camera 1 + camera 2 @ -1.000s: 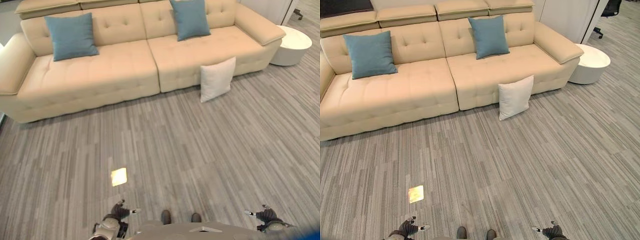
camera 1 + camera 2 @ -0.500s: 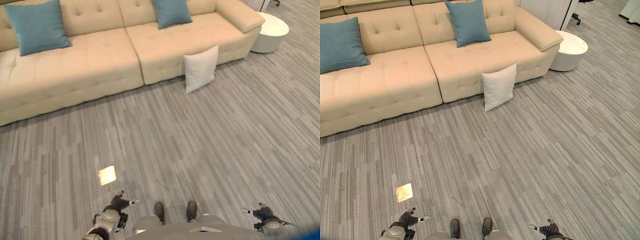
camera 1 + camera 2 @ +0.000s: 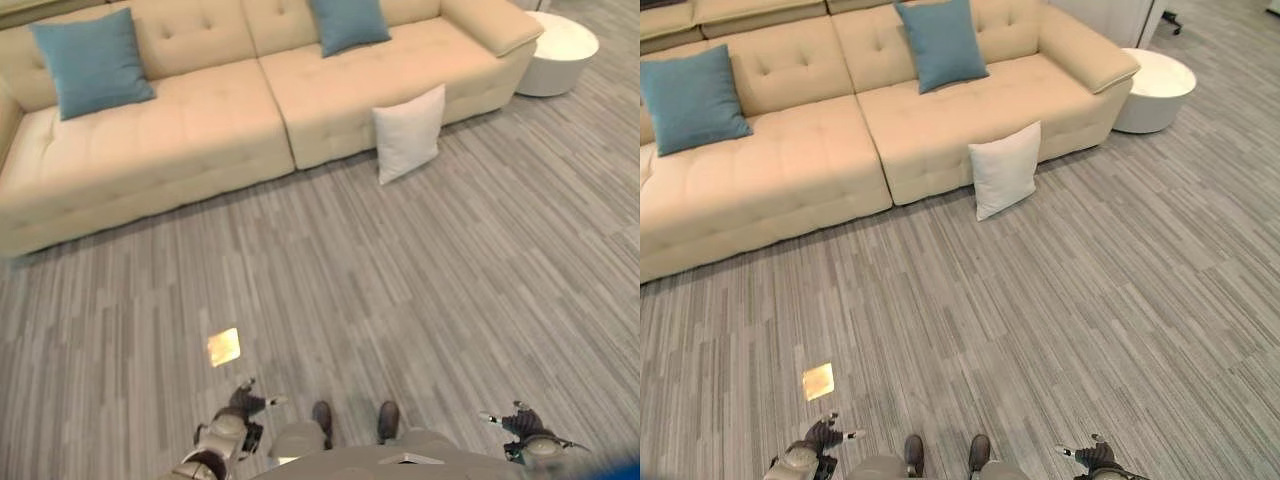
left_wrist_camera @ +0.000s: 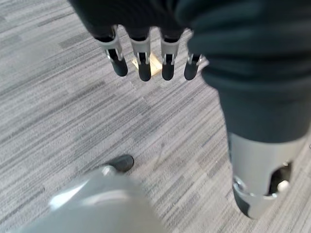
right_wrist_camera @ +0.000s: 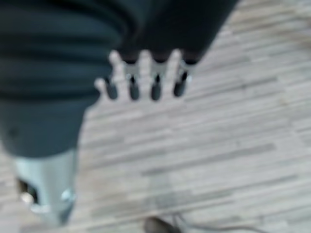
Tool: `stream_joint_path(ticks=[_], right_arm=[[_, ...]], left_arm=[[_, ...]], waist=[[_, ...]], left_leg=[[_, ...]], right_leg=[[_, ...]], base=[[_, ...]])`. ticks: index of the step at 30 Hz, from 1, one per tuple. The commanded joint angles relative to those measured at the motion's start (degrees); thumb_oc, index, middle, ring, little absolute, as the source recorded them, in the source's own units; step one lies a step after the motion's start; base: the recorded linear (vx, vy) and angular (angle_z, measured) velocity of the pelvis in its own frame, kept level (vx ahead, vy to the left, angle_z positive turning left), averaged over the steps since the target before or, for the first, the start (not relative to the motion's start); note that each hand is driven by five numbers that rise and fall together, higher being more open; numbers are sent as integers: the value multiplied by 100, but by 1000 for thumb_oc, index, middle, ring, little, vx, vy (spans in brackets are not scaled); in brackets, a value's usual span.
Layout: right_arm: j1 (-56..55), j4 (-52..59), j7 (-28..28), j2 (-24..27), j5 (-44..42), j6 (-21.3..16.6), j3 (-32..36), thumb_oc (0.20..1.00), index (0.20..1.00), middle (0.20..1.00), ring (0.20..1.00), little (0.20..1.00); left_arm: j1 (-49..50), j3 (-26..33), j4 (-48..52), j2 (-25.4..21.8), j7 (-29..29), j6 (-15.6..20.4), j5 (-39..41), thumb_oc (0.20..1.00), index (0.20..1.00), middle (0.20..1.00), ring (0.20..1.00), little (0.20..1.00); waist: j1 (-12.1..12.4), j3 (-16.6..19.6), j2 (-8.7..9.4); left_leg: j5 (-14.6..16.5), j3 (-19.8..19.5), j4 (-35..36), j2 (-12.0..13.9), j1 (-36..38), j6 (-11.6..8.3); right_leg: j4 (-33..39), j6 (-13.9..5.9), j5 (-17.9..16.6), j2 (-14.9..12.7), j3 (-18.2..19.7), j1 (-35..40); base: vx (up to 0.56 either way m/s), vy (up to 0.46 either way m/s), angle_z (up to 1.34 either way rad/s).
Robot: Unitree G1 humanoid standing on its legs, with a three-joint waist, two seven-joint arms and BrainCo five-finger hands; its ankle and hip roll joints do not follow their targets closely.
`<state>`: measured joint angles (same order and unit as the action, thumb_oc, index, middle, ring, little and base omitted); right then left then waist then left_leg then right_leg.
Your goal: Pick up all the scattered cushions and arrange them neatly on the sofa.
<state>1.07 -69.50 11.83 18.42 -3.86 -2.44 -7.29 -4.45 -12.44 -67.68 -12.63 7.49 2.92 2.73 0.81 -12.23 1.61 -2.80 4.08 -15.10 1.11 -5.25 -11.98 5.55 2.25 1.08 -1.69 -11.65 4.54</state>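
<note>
Both hands low over the grey striped floor (image 3: 420, 290), holding nothing. Left hand (image 4: 146, 53): fingers hang loosely straight in a row, thumb apart, nothing between them. Right hand (image 5: 146, 77): fingers likewise relaxed and spread a little, bare floor past them. White cushion (image 3: 409, 134) stands on the floor well ahead of the right hand, tilted back and leaning against the front of the beige sofa (image 3: 200, 130) below its right seat. Two blue cushions already on the sofa, both propped against the backrest: one blue cushion (image 3: 92, 63) far ahead of the left hand on the left seat, the other blue cushion (image 3: 348, 24) on the right seat, beyond the white one. Round white side table (image 3: 560, 52) just past the sofa's right armrest, far ahead of the right hand and further out to its side
</note>
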Motion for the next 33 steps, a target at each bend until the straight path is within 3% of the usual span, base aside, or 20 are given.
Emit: stream_joint_path(ticks=[1, 3, 5, 8, 13, 15, 16, 17, 18, 19, 22, 23, 25, 28, 30, 31, 32, 33], right_arm=[[121, 22, 127, 136, -162, -70, -161, 1000, 1000, 1000, 1000, 1000], [129, 70, 134, 171, -148, -84, -188, 1000, 1000, 1000, 1000, 1000], [132, 79, 134, 181, -154, -80, -197, 1000, 1000, 1000, 1000, 1000], [175, 151, 185, 179, -220, -66, -259, 1000, 1000, 1000, 1000, 1000], [207, 238, 127, 130, -128, -59, -312, 1000, 1000, 1000, 1000, 1000], [231, 308, 92, 98, -93, -40, -314, 1000, 1000, 1000, 1000, 1000], [272, 306, 63, 102, -25, -6, -316, 1000, 1000, 1000, 1000, 1000], [272, 306, 63, 102, -25, -6, -316, 1000, 1000, 1000, 1000, 1000], [328, 328, 66, 115, -25, 4, -320, 1000, 1000, 1000, 1000, 1000], [402, 372, 68, 133, -15, 12, -294, 1000, 1000, 1000, 1000, 1000], [492, 387, 82, 168, 9, 13, -282, 1000, 1000, 1000, 1000, 1000], [537, 387, 92, 204, 70, 27, -309, 1000, 1000, 1000, 1000, 1000], [553, 381, 103, 232, 131, 48, -325, 1000, 1000, 1000, 1000, 1000], [440, 305, 77, 267, 198, 70, -343, 1000, 1000, 1000, 1000, 1000], [401, 286, 68, 266, 197, 39, -362, 1000, 1000, 1000, 1000, 1000], [346, 247, 55, 259, 176, -2, -380, 1000, 1000, 1000, 1000, 1000], [346, 247, 55, 259, 176, -2, -380, 1000, 1000, 1000, 1000, 1000], [361, 298, 85, 276, 81, -43, -380, 1000, 1000, 1000, 1000, 1000]], left_arm=[[-197, -179, -40, 9, 106, 51, -34, 1000, 1000, 1000, 1000, 1000], [-174, -196, -38, 41, 101, 41, -22, 1000, 1000, 1000, 1000, 1000], [-180, -218, -68, 48, 101, 32, -61, 1000, 1000, 1000, 1000, 1000], [-197, -259, -81, 5, 108, 34, -106, 1000, 1000, 1000, 1000, 1000], [-33, -142, -102, -13, 92, 13, -95, 1000, 1000, 1000, 1000, 1000], [-15, -135, -105, -48, 96, -8, -124, 1000, 1000, 1000, 1000, 1000], [-17, -117, -56, -82, 107, -12, -153, 1000, 1000, 1000, 1000, 1000], [-17, -117, -56, -82, 107, -12, -153, 1000, 1000, 1000, 1000, 1000], [-44, -137, 5, -117, 118, -28, -163, 1000, 1000, 1000, 1000, 1000], [-78, -148, 106, -174, 132, -13, -158, 1000, 1000, 1000, 1000, 1000], [-100, -158, 95, -169, 138, -8, -167, 1000, 1000, 1000, 1000, 1000], [-79, -119, 55, -180, 126, -7, -190, 1000, 1000, 1000, 1000, 1000], [-64, -94, -14, -165, 126, 16, -217, 1000, 1000, 1000, 1000, 1000], [-39, -74, -137, -131, 121, 54, -319, 1000, 1000, 1000, 1000, 1000], [-32, -68, -186, -104, 120, 56, -317, 1000, 1000, 1000, 1000, 1000], [-10, -42, -191, -27, 92, 59, -250, 1000, 1000, 1000, 1000, 1000], [-10, -42, -191, -27, 92, 59, -250, 1000, 1000, 1000, 1000, 1000], [-62, -90, -134, 7, 91, 40, -183, 1000, 1000, 1000, 1000, 1000]], waist=[[-44, -45, 165], [4, -22, 181], [17, -15, 190], [144, -57, 153], [230, 172, 114], [291, 202, 111], [312, 180, 68], [313, 180, 68], [269, 112, 52], [149, 12, -94], [88, -26, -167], [62, -3, -170], [16, -16, -169], [-90, 60, -89], [-109, 118, -84], [-121, 158, -87], [-123, 158, -87], [-72, 26, 5]], left_leg=[[491, -220, -514, 114, -13, 698], [692, -301, -96, -57, -181, 828], [628, -290, 52, -101, -285, 848], [100, -252, 484, -172, -815, 785], [269, -278, 733, -243, -398, 952], [385, -151, 785, -241, -233, 1074], [528, -46, 806, -256, -53, 1196], [528, -45, 806, -256, -53, 1196], [580, -6, 792, -250, 23, 1257], [698, -4, 814, -212, 221, 1346], [825, -23, 984, -213, 525, 1350], [907, 24, 1093, -198, 724, 1333], [981, 10, 1227, -176, 972, 1290], [1215, -156, 1264, -206, 1309, 1192], [1264, -179, 1172, -165, 1339, 1154], [933, -241, 241, 1, 1085, 904], [934, -242, 238, 1, 1082, 904], [408, -266, -948, 97, 528, 732]], right_leg=[[-182, -526, 173, -71, 144, 31], [-123, -573, 231, -54, 237, 97], [-122, -584, 244, -51, 259, 129], [-92, -574, 353, 88, 498, 261], [-343, -607, 581, 41, 780, 403], [-824, -683, 646, -64, 838, 306], [-1491, -911, 589, -154, 840, 1], [-1493, -911, 589, -154, 841, 0], [-2054, -1062, 383, -179, 883, -294], [-2960, -1205, 163, -296, 713, -987], [-2630, -1086, 240, -445, 350, -1214], [-2083, -1035, 148, -567, 78, -1314], [-1561, -1035, -72, -586, -112, -1493], [-909, -1064, -339, -556, 14, -1445], [-913, -989, -323, -518, 24, -1356], [-746, -797, -228, -378, 63, -1009], [-745, -797, -228, -378, 61, -1010], [-638, -611, -128, -326, 111, -700]], base=[[88, -40, -19], [157, -28, -10], [119, 7, -9], [160, 36, -11], [242, 116, -71], [218, 152, -71], [156, 121, -86], [145, 112, -70], [155, 98, -35], [226, 108, -30], [202, -3, -18], [344, -123, 6], [335, -161, -20], [379, -227, -9], [317, -269, 54], [228, -256, 52], [322, -459, 39], [128, -262, 12]])
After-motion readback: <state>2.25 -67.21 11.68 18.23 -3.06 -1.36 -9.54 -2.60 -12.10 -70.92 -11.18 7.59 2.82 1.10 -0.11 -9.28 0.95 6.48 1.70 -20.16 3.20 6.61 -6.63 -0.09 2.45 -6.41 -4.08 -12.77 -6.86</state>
